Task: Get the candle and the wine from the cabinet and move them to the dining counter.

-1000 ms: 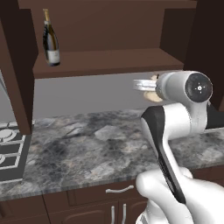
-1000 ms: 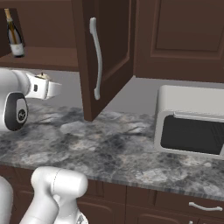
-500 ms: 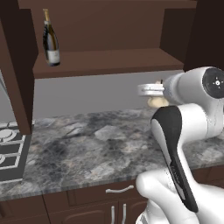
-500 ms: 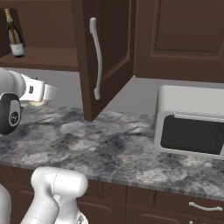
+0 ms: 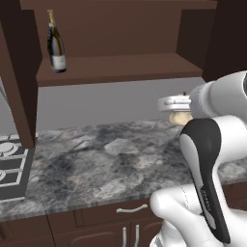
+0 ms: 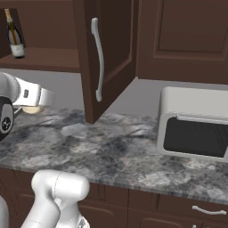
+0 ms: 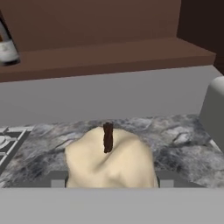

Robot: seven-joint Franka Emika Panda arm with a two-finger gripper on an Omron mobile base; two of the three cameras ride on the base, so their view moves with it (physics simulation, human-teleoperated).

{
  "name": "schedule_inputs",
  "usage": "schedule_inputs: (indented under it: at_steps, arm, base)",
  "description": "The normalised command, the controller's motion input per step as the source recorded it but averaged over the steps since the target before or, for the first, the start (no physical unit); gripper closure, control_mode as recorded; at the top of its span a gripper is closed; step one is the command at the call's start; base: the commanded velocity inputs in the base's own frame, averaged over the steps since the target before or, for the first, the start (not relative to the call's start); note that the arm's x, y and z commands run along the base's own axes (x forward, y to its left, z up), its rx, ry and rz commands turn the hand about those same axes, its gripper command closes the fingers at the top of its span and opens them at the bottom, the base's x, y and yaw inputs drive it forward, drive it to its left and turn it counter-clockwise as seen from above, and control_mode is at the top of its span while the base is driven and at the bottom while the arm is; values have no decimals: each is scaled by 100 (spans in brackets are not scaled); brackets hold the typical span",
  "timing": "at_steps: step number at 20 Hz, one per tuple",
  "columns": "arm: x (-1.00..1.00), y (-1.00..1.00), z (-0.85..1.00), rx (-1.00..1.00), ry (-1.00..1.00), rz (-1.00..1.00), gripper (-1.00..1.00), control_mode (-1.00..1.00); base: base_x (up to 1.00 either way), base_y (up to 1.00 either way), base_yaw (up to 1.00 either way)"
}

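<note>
Gripping the candle (image 7: 110, 159), the gripper (image 7: 111, 183) is seen in the hand view with one jaw at each side of the cream wax body, so the jaws are clamped on the candle. The dark wick is seen upright in the middle, just above the jaws. In the left base view the candle (image 5: 179, 116) is partly seen below the white hand, above the stone counter (image 5: 96, 164), and it does not seem to touch the stone. In the right base view a small part of the candle (image 6: 30, 109) is seen under the hand.

The wine bottle (image 5: 55, 44) is placed well apart from the jaws, higher and to their left, upright on the shelf of the open cabinet (image 5: 125, 67). In the hand view only its lower part (image 7: 6, 46) is seen at the upper left edge. The open cabinet door (image 6: 104, 58) with its silver handle is seen to the right of the jaws, and further right a white microwave (image 6: 193, 122) is standing on the counter. A stove (image 5: 12, 164) is seen at the left end of the counter.
</note>
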Motion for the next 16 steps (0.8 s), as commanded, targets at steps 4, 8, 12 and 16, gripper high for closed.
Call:
schedule_inputs:
  at_steps: [4,8,12,16]
  arm:
    - [-29,0,0,0,2,0,100,-100]
    - [-4,0,0,0,4,0,100,-100]
    - [0,0,0,0,2,0,100,-100]
    - [0,0,0,0,0,0,100,-100]
  base:
    - [0,0,0]
    - [0,0,0]
    - [0,0,0]
    - [0,0,0]
